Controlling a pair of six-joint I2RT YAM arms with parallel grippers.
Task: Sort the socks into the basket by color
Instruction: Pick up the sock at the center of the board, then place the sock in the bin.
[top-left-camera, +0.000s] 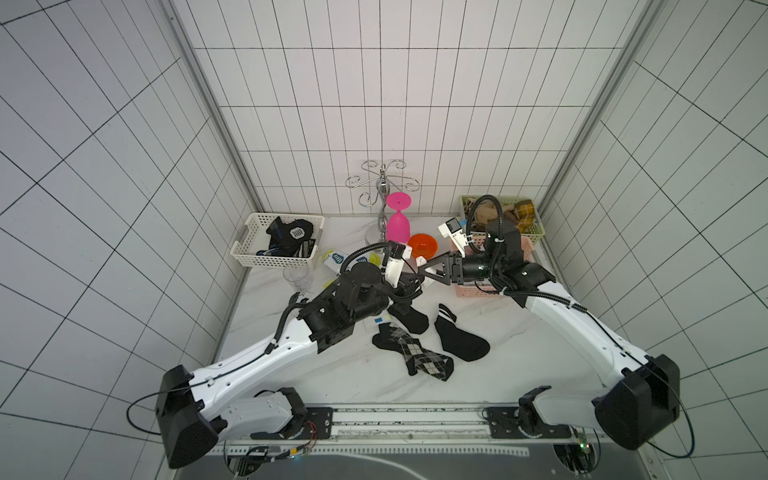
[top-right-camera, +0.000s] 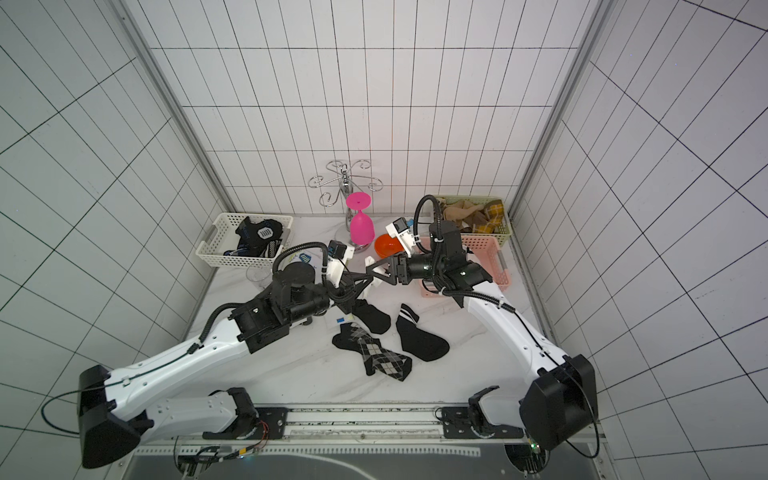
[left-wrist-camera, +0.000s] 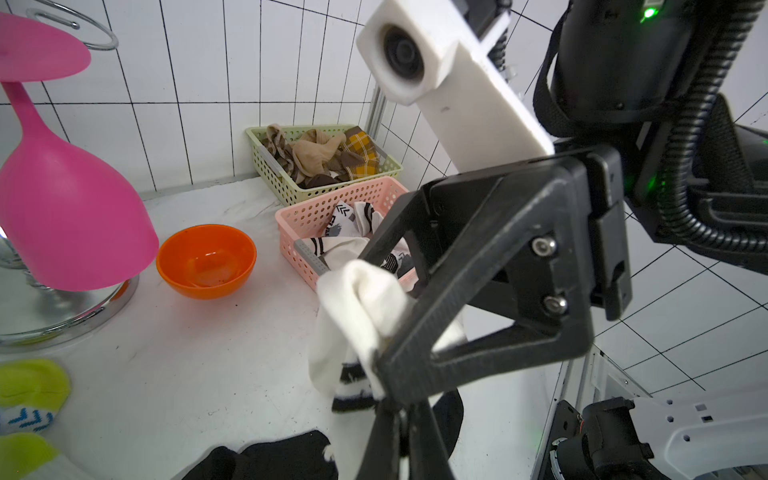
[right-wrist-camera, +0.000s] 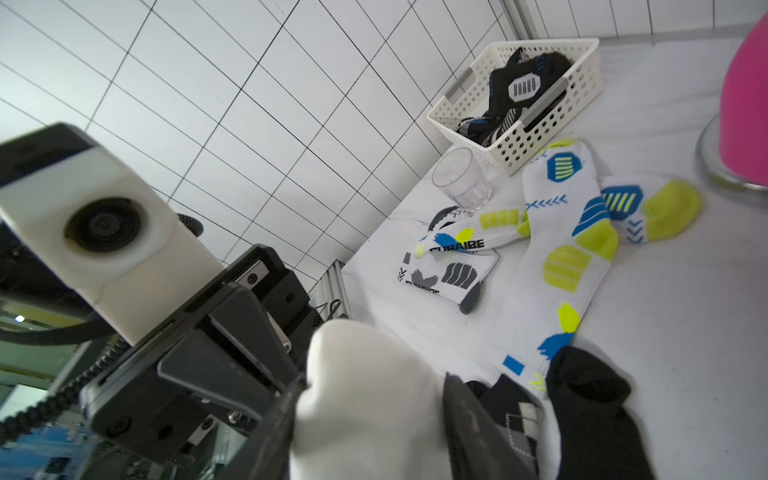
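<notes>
A white sock with black stripes (left-wrist-camera: 361, 299) hangs above the table's middle between both arms. My left gripper (left-wrist-camera: 401, 409) is shut on its striped end. My right gripper (right-wrist-camera: 376, 380) is shut on its white end (right-wrist-camera: 365, 399), one finger pressed to each side. In a top view the two grippers meet tip to tip (top-left-camera: 422, 272). The white basket (top-left-camera: 249, 257) holds black socks, the pink basket (left-wrist-camera: 307, 212) white ones and the green basket (left-wrist-camera: 266, 162) brown ones. An argyle sock (top-left-camera: 415, 353) and two black socks (top-left-camera: 457, 338) lie in front. White socks with yellow-blue prints (right-wrist-camera: 569, 232) lie at the left.
An upturned pink goblet (top-left-camera: 397, 226) stands on a metal stand (top-left-camera: 380, 187) at the back. Beside it sits an orange bowl (top-left-camera: 422, 245). A clear cup (top-left-camera: 297, 276) stands by the white basket. Tiled walls close in three sides.
</notes>
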